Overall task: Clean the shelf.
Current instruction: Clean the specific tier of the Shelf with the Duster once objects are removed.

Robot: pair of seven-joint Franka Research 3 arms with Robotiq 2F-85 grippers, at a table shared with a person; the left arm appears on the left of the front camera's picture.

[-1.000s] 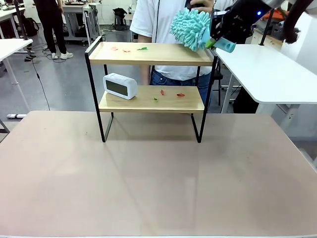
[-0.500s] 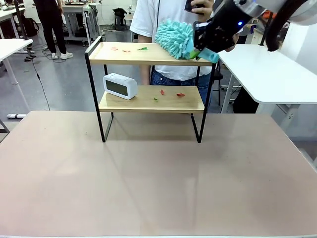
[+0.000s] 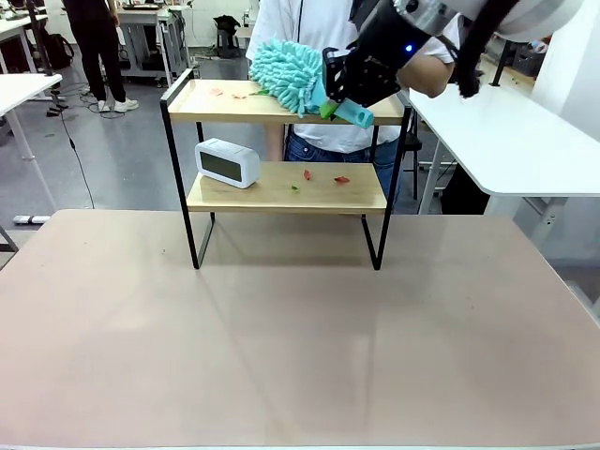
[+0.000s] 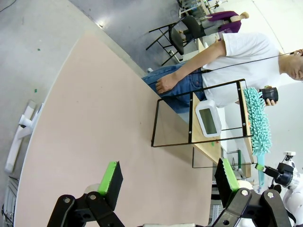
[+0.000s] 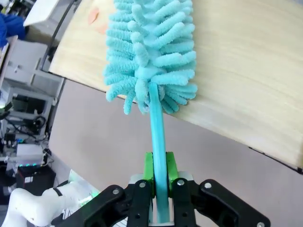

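The shelf [image 3: 380, 103] stands at the table's far side, with small red, pink and green scraps [image 3: 217, 92] on its top board and more scraps [image 3: 307, 174] on the lower one. My right gripper [image 3: 336, 101] is shut on the handle of a fluffy turquoise duster [image 3: 286, 75], whose head lies over the middle of the top board. In the right wrist view the duster [image 5: 149, 52] rests on the light wood [image 5: 236, 71], its handle clamped in the gripper [image 5: 160, 172], and a pink scrap [image 5: 93, 15] lies beyond it. My left gripper [image 4: 168, 177] hangs open and empty, far from the shelf [image 4: 191, 118].
A white digital clock [image 3: 227, 162] sits at the left of the lower board. A person in a white shirt [image 3: 300, 28] stands right behind the shelf. A white side table [image 3: 506, 141] is at the right. The tan tabletop [image 3: 300, 337] stretches in front.
My right arm has swept left along the top board, carrying the duster from the board's right end to its middle and lowering it towards the wood.
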